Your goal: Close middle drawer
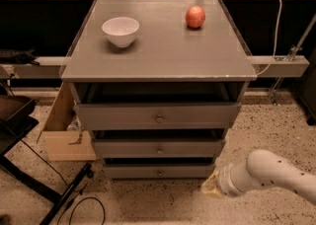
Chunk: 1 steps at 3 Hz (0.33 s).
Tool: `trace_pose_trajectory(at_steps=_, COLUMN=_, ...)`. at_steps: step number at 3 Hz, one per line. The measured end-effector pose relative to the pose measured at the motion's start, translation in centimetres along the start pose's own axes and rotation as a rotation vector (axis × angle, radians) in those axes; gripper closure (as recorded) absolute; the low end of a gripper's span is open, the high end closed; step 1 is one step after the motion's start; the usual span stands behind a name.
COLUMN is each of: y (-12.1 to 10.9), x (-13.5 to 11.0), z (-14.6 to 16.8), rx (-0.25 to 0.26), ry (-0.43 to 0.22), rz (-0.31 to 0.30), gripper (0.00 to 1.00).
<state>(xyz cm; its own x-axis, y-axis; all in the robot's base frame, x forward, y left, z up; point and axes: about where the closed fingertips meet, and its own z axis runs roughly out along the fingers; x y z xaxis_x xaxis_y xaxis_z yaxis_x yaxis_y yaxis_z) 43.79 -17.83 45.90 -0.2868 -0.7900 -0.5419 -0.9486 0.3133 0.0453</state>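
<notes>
middle drawer (pixel 159 148): nothing touched it
pincer (pixel 211 185): sat low by the cabinet's (pixel 163 56) front right corner, spread or pinched, couldn't tell

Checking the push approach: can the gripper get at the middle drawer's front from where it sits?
Probably yes. The gripper hangs low by the cabinet's front corner, apart from the middle drawer; nothing stands between them.

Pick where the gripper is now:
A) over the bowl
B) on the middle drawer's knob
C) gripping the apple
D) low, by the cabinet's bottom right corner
D: the gripper sits low near the floor by the bottom right corner of the cabinet, below and right of the middle drawer and far from the bowl and apple on top.
</notes>
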Motion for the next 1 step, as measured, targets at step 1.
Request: trace_pose_trajectory(at_steps=1, y=6.37, x=-0.41, z=-3.89, rx=-0.04, ry=0.131, rz=0.034, gripper=1.0)
